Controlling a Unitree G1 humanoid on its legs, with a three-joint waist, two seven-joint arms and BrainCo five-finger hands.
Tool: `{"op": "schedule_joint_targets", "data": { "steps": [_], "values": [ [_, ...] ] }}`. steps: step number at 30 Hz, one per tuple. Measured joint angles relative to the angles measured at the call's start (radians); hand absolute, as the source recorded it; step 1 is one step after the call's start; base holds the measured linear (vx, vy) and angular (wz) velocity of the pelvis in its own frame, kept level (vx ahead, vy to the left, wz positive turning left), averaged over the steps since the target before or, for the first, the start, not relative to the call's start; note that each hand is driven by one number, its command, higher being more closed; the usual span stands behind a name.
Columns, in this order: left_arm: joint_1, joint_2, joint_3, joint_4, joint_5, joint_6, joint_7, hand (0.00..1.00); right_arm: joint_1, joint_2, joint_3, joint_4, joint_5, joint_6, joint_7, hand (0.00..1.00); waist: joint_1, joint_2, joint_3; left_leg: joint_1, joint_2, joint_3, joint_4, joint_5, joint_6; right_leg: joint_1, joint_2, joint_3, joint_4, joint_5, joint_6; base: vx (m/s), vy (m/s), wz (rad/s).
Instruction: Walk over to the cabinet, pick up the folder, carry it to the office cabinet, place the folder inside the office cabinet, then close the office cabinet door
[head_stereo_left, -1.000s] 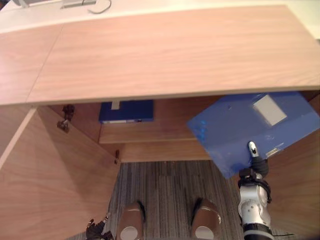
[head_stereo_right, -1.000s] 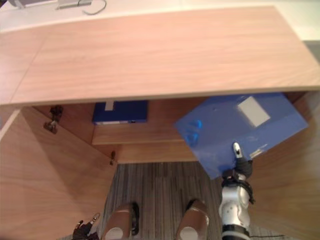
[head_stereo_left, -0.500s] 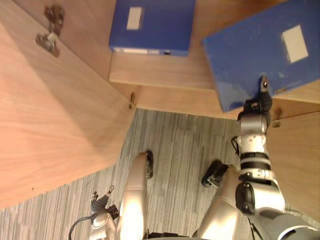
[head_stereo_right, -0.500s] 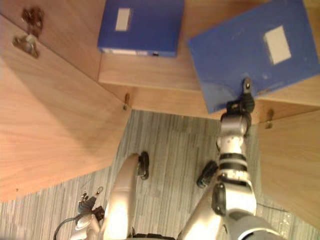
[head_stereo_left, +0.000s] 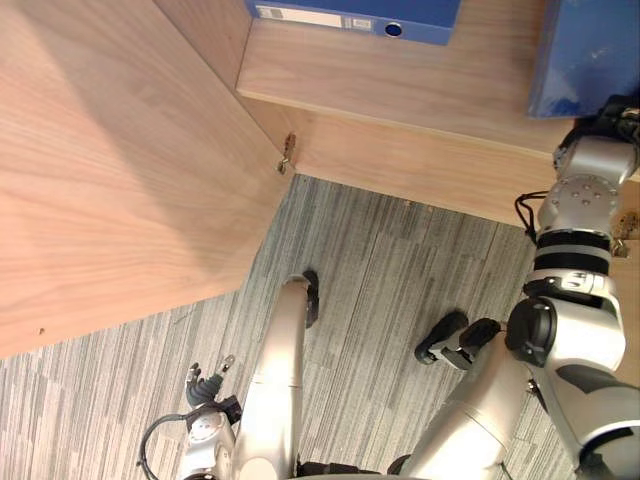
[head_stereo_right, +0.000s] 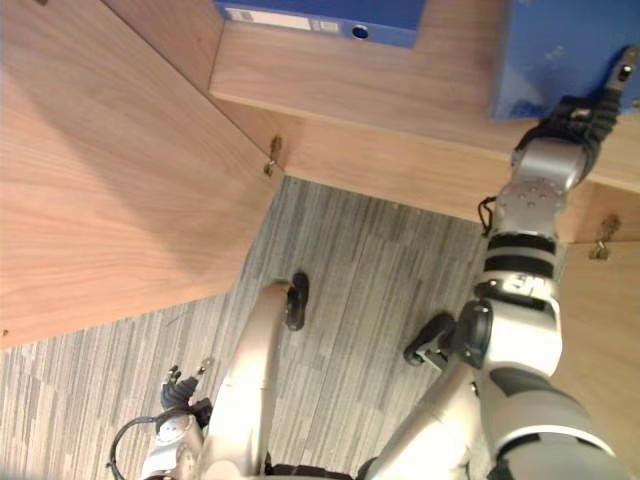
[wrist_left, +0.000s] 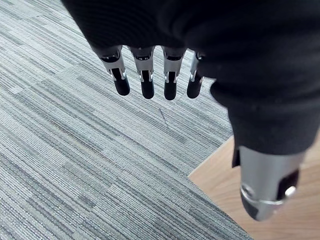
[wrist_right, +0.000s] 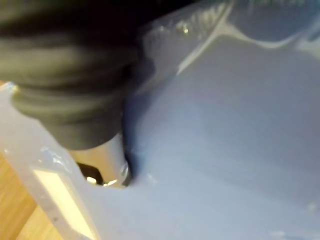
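Folder (head_stereo_right: 550, 45) to be shelved. Nearest you, the left hand (wrist_left: 145, 75) hangs slack and empty over the carpet (head_stereo_left: 380, 290). The open door (head_stereo_left: 110, 170) stands left, clear of the path. Your right hand (head_stereo_right: 578, 112) pins the folder by thumb over the shelf (head_stereo_left: 400, 80); its fingers are hidden. Push in flat and keep right of the second folder (head_stereo_left: 360, 12).

Matt wood-grain cabinet door (head_stereo_left: 110, 170), grey carpet (head_stereo_left: 380, 290) (finely ribbed), glossy blue plastic folder (head_stereo_right: 545, 50)

- The folder (head_stereo_right: 550, 50) sits over the right part of the shelf (head_stereo_right: 400, 95), the right hand (head_stereo_right: 580, 112) at its near edge.
- A second folder (head_stereo_right: 320, 14) lies on that shelf, further left.
- The door (head_stereo_right: 100, 180) stands left of the shelf, above the carpet (head_stereo_left: 380, 280).
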Motion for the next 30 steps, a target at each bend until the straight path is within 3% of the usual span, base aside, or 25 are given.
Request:
{"op": "schedule_joint_targets", "data": {
  "steps": [1, 2, 7, 9, 12, 21, 26, 30],
  "values": [
    [0.000, 0.000, -0.002, -0.006, 0.001, 0.001, 0.000, 0.00, -0.002, 0.000, -0.010, 0.000, 0.001, -0.006, -0.004, 1.00, 0.002, 0.000, 0.000, 0.000, 0.000, -0.002, -0.002, 0.001, -0.002, 0.000, 0.000, -0.002, 0.002, -0.002, -0.001, 0.04, -0.081, 0.11],
    [0.000, 0.003, -0.011, -0.010, 0.012, 0.003, 0.000, 0.00, -0.004, -0.002, -0.025, 0.000, 0.005, -0.018, -0.008, 0.00, 0.005, 0.000, 0.000, 0.000, -0.002, -0.006, -0.009, 0.006, -0.005, 0.002, 0.000, -0.006, 0.002, -0.005, -0.003, 0.05, -0.077, 0.11],
    [0.000, 0.008, -0.018, -0.016, 0.040, 0.009, 0.000, 0.00, -0.004, -0.042, -0.049, 0.001, 0.038, -0.043, -0.030, 0.00, 0.003, 0.003, -0.002, 0.002, -0.011, -0.036, -0.041, 0.031, -0.021, 0.026, -0.001, -0.042, -0.006, -0.013, -0.014, 0.06, -0.063, 0.13],
    [0.000, 0.012, -0.019, -0.017, 0.043, 0.009, 0.000, 0.00, -0.005, -0.098, -0.036, 0.001, 0.028, -0.038, -0.026, 0.00, 0.002, 0.003, -0.002, 0.004, -0.012, -0.045, -0.057, 0.043, -0.024, 0.037, 0.001, -0.056, -0.014, -0.013, -0.015, 0.07, -0.042, 0.09],
    [0.002, 0.013, -0.018, -0.015, 0.053, 0.009, -0.002, 0.00, -0.005, -0.167, 0.013, 0.024, -0.073, 0.012, 0.007, 0.00, 0.001, 0.003, -0.002, 0.018, -0.008, -0.044, -0.069, 0.048, -0.025, 0.049, 0.007, -0.058, -0.022, -0.012, -0.017, 0.07, -0.027, -0.02],
    [0.005, 0.026, -0.019, -0.016, 0.061, 0.006, -0.050, 0.00, -0.121, -0.333, 0.378, 0.162, -0.415, 0.240, 0.178, 0.00, -0.009, 0.003, -0.003, 0.040, 0.056, -0.047, -0.130, 0.075, -0.042, 0.058, 0.077, -0.089, -0.083, 0.015, -0.058, 0.10, -0.046, -0.17],
    [0.011, 0.041, -0.018, -0.023, 0.079, -0.002, -0.089, 0.00, -0.208, -0.397, 0.576, 0.201, -0.664, 0.314, 0.292, 0.00, -0.012, 0.001, -0.002, 0.062, 0.085, -0.043, -0.170, 0.092, -0.051, 0.065, 0.105, -0.100, -0.114, 0.029, -0.073, 0.10, -0.055, -0.13],
    [0.017, 0.050, -0.022, -0.075, 0.104, -0.015, -0.128, 0.00, -0.223, -0.421, 0.703, 0.230, -0.879, 0.338, 0.396, 0.00, -0.015, 0.000, -0.001, 0.090, 0.099, -0.034, -0.215, 0.110, -0.055, 0.078, 0.122, -0.105, -0.147, 0.042, -0.077, 0.09, -0.045, -0.11]
  ]
}}
